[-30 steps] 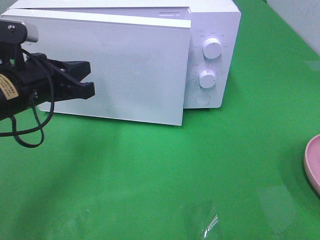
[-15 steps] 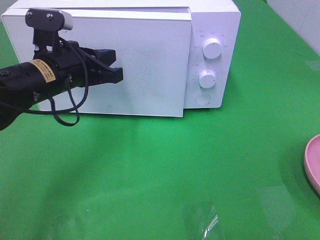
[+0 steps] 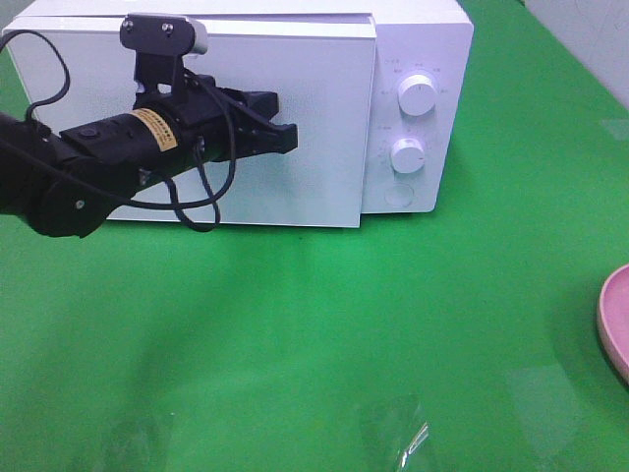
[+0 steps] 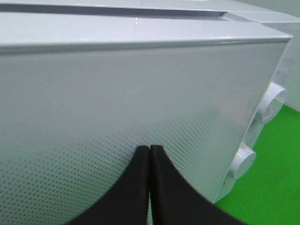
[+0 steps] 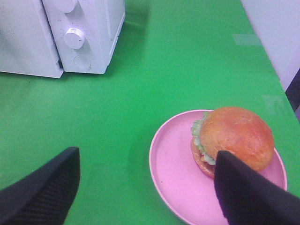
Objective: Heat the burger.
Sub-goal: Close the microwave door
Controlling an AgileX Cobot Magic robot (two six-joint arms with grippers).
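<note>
On the green table (image 3: 324, 334), a white microwave (image 3: 423, 59) sits at the back w/ its door (image 3: 324, 108) still a little ajar, swinging shut; a thin seam shows at the top edge and along the side by the control panel. Left gripper (image 3: 285, 138) is clenched, holding nothing, tips pressed together and pointing at the door face about mid-panel. From the left wrist view the closed tips (image 4: 149, 157) are right at the dotted door surface; can't tell if they actually touch. Two knobs (image 3: 418, 96) sit to the door's right, w/ a round button below them.

The burger (image 5: 234, 138) is well apart from the oven, on the pink plate (image 5: 173, 173) at the table's right side; only the plate's rim shows in the high view. Right gripper (image 5: 147, 187) hangs above and near the plate, jaws spread wide, empty, one finger overlapping the bun's edge in its wrist view.

Step in hand, as I judge it: deal w/ the door, push it shut, though the burger isn't inside yet. To do it well: closed tips suit pushing a flat panel, so keep them pressing on the door's face until it shuts. Keep force low & square so the oven doesn't slide back. Push the door fully shut. Right arm should grip the bun's sides gently, not crush it.
</note>
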